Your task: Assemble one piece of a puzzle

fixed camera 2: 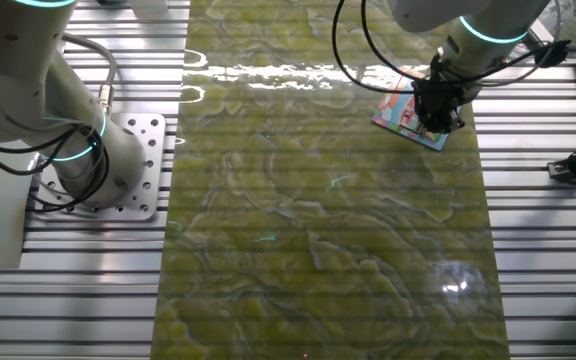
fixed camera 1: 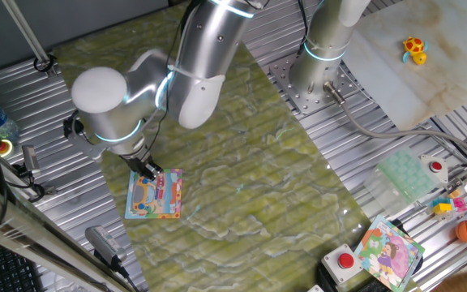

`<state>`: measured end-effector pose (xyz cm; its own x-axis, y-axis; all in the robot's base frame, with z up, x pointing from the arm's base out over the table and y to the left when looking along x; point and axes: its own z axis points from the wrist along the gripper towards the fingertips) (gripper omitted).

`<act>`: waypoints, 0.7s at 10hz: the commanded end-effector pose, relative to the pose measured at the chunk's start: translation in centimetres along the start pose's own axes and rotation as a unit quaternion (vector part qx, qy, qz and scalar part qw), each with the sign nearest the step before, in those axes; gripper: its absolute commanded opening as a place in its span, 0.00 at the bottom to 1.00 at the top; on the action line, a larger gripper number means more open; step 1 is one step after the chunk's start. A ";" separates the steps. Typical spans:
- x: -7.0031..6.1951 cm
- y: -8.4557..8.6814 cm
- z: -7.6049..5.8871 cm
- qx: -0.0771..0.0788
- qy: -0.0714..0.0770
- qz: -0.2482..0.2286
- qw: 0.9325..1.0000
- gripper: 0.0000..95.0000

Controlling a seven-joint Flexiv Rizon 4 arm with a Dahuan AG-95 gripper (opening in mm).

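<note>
Pale-pink, the piece — hidden beneath the pincer (fixed camera 1: 147,170) on the puzzle (fixed camera 1: 154,195) — likely light, stiff; grip edges; pincer's opening unclear.

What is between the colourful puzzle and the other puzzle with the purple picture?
Mostly bare green mat, then a red button box just before the purple puzzle. One fixed view shows it; the colourful puzzle lies under the gripper.

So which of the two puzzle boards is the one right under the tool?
The blue-bordered puzzle on the green mat, beneath the tool. The other board, showing a purple-and-green cartoon, lies far away at the table's edge beside a red button.
</note>
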<state>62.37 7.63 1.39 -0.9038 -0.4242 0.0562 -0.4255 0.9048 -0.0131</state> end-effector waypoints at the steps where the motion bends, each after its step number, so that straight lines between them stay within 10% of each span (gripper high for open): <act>1: 0.1 -0.1 0.1 0.001 0.000 -0.006 1.000 0.00; 4: -0.1 0.0 -1.5 0.031 0.023 -0.030 0.999 0.00; 7: -0.3 0.7 -2.8 0.013 0.036 -0.009 0.999 0.00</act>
<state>62.35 8.35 4.04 -0.8763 -0.4603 0.1418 -0.4727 0.8785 -0.0697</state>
